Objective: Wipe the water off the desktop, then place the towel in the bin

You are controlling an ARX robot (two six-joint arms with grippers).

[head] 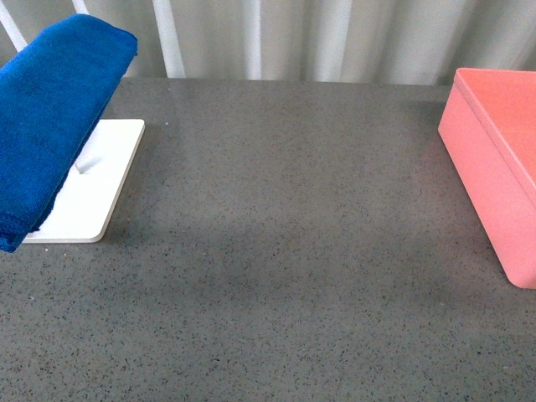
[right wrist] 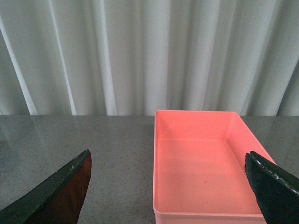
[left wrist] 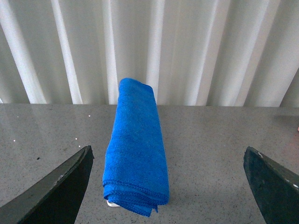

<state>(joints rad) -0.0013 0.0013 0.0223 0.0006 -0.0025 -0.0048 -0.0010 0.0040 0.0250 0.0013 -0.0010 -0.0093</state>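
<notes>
Across the desktop [head: 276, 251], the towel [head: 50, 117] sits left, the bin [head: 494, 167] right; left gripper [left wrist: 168, 150] and right gripper [right wrist: 168, 156] gape released.

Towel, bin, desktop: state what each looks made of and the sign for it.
Towel: likely microfibre cloth; fuzzy matte nap, stitched hem, soft folds. Bin: likely moulded plastic; smooth, even pink walls, thin rim, slight sheen. Desktop: stone or stone-look composite, cannot tell which; dark grey, fine speckles, faint gloss.
</notes>
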